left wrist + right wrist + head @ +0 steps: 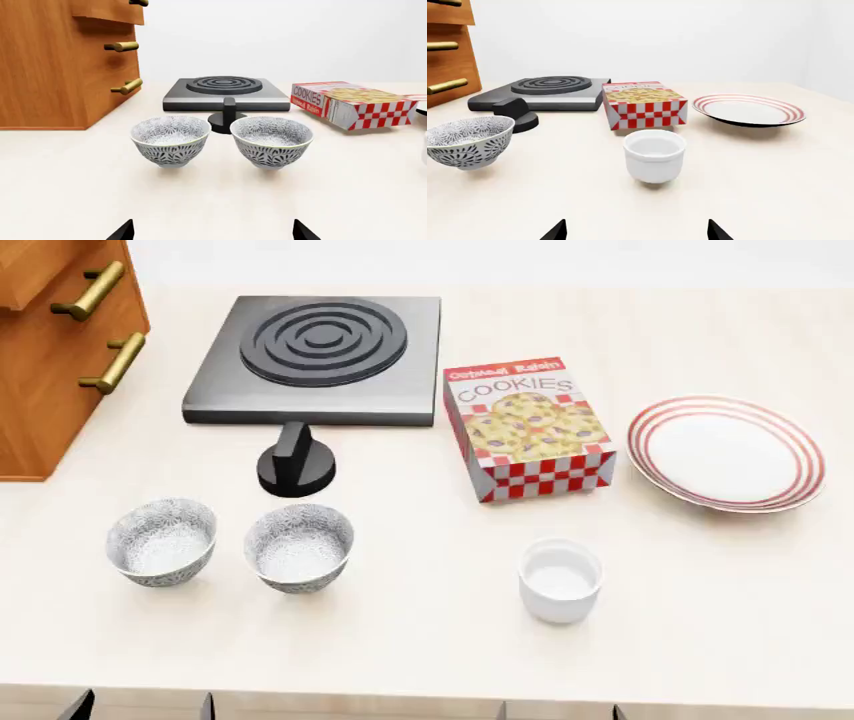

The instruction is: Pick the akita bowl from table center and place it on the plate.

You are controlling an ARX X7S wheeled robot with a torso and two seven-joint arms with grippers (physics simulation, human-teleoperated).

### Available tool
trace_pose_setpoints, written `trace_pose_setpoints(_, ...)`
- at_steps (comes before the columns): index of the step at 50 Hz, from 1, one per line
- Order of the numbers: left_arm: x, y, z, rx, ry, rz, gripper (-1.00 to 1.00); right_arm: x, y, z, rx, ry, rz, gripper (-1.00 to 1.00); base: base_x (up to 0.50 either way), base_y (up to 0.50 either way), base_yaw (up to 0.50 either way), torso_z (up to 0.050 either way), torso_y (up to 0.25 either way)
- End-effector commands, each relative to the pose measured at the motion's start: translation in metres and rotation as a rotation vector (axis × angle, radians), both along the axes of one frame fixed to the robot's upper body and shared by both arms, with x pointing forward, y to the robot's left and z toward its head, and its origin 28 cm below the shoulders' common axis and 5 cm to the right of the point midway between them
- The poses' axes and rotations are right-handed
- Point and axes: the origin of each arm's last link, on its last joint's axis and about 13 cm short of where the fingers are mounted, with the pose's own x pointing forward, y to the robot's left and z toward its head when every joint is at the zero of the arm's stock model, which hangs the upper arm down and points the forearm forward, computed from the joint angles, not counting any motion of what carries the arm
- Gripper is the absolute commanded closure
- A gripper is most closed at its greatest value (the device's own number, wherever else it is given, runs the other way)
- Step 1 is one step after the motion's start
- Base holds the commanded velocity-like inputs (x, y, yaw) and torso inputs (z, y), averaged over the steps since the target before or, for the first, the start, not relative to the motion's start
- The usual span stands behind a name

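Two alike speckled grey-and-white bowls stand side by side near the table's front left. The akita bowl [299, 547] [271, 141] [468, 141] is the one nearer the table's middle; its twin [162, 540] [171, 140] stands to its left. At the right of the table lies the red-ringed white plate [725, 452] [748, 110], with nothing on it. My left gripper [143, 708] [213, 232] hangs open at the table's front edge, short of both bowls. My right gripper [561, 710] [636, 231] is open too, with nothing between its fingers.
A plain white cup [559, 580] [654, 155] stands right in front of the right gripper. A cookies box [530, 428] lies between bowl and plate. Behind the bowls are a black knob [296, 460] and a hotplate [320, 358]. A wooden drawer cabinet [54, 350] fills the left.
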Motion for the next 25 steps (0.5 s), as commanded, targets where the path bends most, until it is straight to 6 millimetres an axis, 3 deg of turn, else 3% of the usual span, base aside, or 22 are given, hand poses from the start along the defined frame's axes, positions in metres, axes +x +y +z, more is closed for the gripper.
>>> trace_pose_setpoints(1,0.0,0.001,0.001,-0.004,-0.001,0.001,-1.0,0.0,0.001,-0.002,-0.013,0.028,0.009,-1.0,0.0,0.0,0.0,0.0,0.0)
trace_pose_setpoints(13,0.0,0.001,0.005,-0.023,0.002,-0.001,-1.0,-0.001,0.0,0.004,-0.01,0.015,0.017,-1.0,0.0,0.0,0.0,0.0,0.0)
trace_pose_setpoints(17,0.0,0.003,0.015,-0.048,-0.008,-0.001,-1.0,-0.004,-0.001,0.013,-0.014,-0.007,0.011,-1.0,0.0,0.0,0.0,0.0,0.0)
trace_pose_setpoints(25,0.012,0.006,0.056,-0.054,-0.026,0.01,-1.0,-0.016,-0.02,0.051,-0.024,-0.099,-0.094,-1.0,0.0,0.0,0.0,0.0,0.0)
